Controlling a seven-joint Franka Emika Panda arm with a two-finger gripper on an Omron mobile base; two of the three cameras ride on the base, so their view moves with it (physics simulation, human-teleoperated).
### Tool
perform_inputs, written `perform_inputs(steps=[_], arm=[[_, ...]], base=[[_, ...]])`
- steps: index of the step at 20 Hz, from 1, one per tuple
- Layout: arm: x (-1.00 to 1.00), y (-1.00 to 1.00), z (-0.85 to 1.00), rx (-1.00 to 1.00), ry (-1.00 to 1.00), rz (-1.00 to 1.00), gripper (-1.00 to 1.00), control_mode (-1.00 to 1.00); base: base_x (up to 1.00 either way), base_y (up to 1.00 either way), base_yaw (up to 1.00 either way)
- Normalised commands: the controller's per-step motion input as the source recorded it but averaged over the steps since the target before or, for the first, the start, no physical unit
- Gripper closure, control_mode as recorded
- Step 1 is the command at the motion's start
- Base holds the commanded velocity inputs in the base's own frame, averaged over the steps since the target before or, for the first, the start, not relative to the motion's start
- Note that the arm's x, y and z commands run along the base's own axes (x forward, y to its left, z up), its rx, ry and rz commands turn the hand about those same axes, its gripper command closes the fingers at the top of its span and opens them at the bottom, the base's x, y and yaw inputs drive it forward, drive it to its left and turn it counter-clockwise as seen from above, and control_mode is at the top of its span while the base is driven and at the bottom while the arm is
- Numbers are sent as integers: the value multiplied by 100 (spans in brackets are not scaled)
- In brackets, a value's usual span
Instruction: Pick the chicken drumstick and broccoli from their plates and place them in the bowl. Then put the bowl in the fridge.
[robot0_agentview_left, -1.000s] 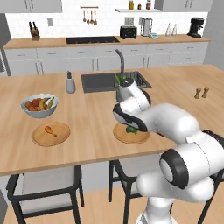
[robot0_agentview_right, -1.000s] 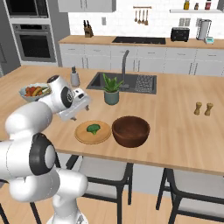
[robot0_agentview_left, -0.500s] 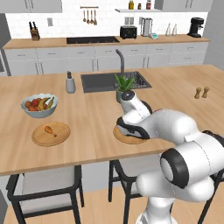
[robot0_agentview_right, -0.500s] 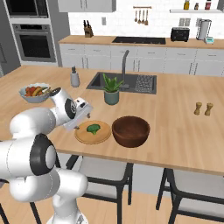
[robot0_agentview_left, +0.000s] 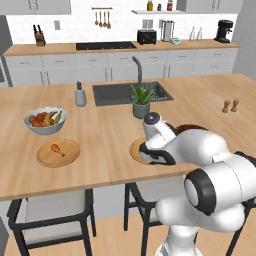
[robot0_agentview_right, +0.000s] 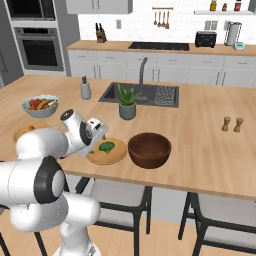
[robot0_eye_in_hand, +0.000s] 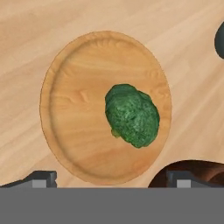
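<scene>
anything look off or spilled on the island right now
Nothing stands out. The broccoli sits whole on its plate, the chicken drumstick lies on the other plate, and the bowl stands upright beside the broccoli's plate.

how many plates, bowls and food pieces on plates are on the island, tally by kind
plates: 2 (one with the broccoli on it, one with the chicken drumstick on it)
bowls: 2 (wooden bowl, fruit bowl)
food pieces on plates: 2
total: 6
</scene>
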Motion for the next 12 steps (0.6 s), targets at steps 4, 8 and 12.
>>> perform_inputs(steps=[4, 8, 12], arm=[[24, 0, -7, -1, 0, 0, -100, -100], [18, 3, -14, -4, 0, 0, -100, -100], [8, 2, -19, -5, 0, 1, -100, -100]], base=[[0, 0, 0], [0, 0, 0], [0, 0, 0]])
